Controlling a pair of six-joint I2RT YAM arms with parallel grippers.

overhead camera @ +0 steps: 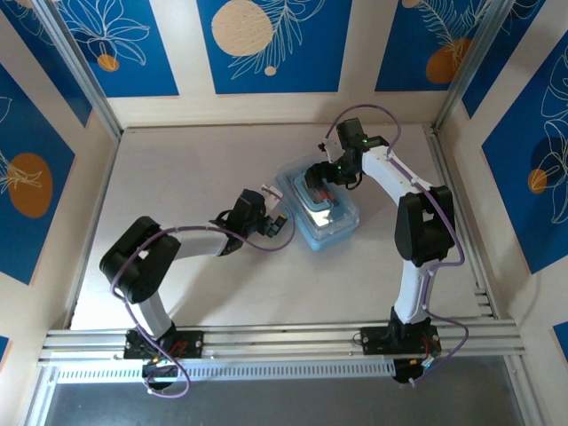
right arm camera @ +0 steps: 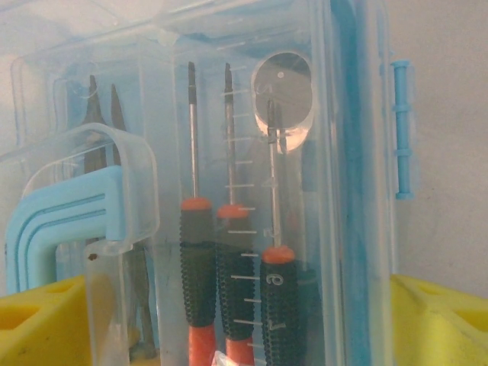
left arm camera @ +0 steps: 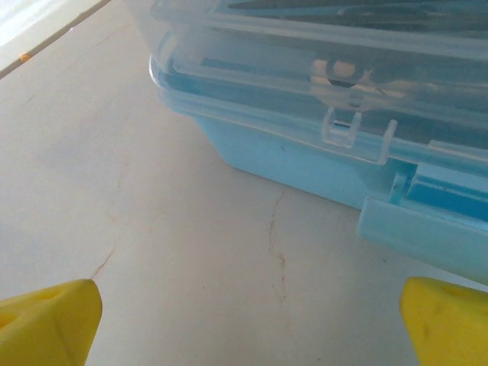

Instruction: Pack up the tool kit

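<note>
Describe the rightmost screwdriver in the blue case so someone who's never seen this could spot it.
Find the light-blue tool case in the middle of the table. Through its clear lid, the right wrist camera shows three black-handled screwdrivers side by side. The rightmost screwdriver sits lowest in that picture, its shaft alone crossing a round pale disc.

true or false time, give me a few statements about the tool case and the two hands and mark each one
1. The clear lid lies down over the light-blue case. True.
2. The screwdrivers lie loose on the table. False: they are inside the case, seen through the lid.
3. The left hand is open with nothing between its fingers. True.
4. The right hand is parked at the table's near edge. False: it is over the case.
</note>
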